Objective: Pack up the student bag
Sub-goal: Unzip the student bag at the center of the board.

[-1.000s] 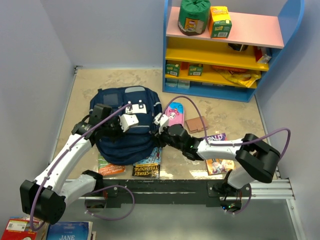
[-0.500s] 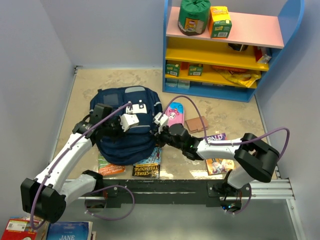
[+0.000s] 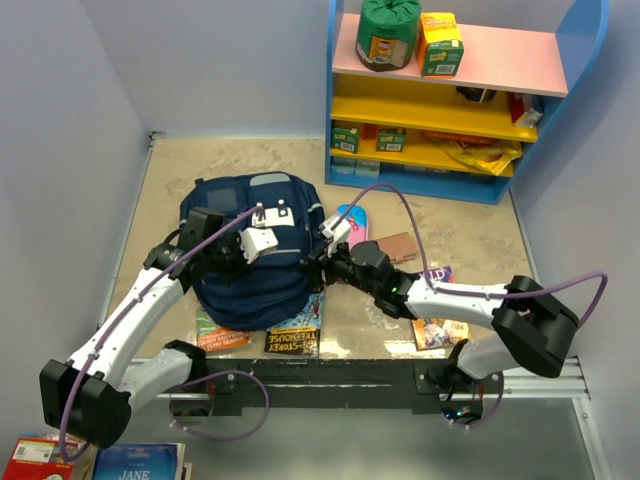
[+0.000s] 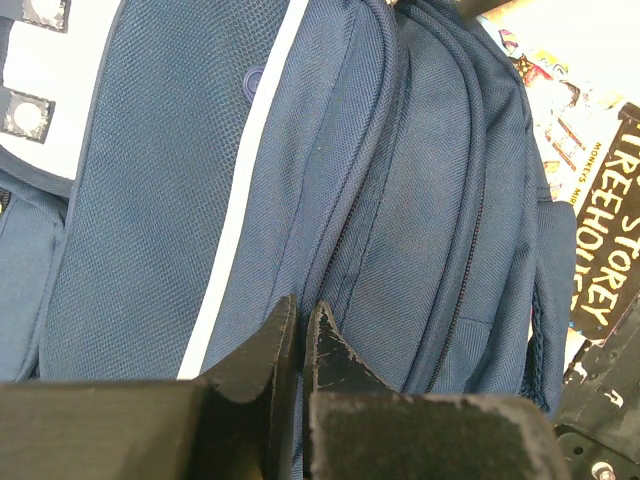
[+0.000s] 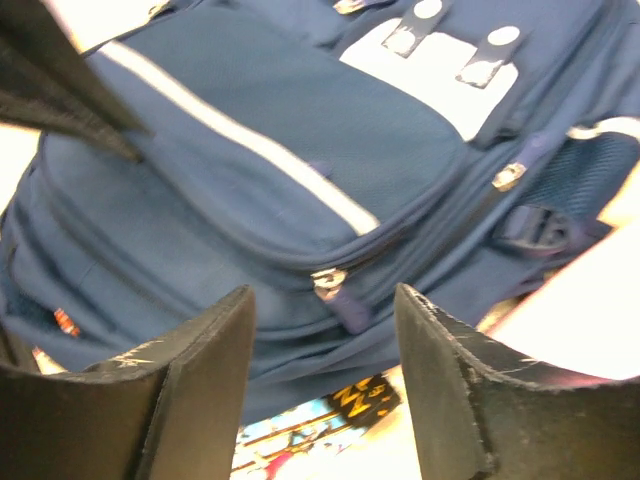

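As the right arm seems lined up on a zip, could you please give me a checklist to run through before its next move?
1. Right gripper open: ok.
2. Metal zipper pull of the large navy blue fabric backpack showing between the right gripper's fingers: ok.
3. Left gripper shut against the backpack's side: ok. Whether it pinches fabric: cannot tell.
4. Backpack opened for packing: not ok; the zips in view look closed.
5. Treehouse paperback book free to lift: not ok; its far edge lies under the backpack.
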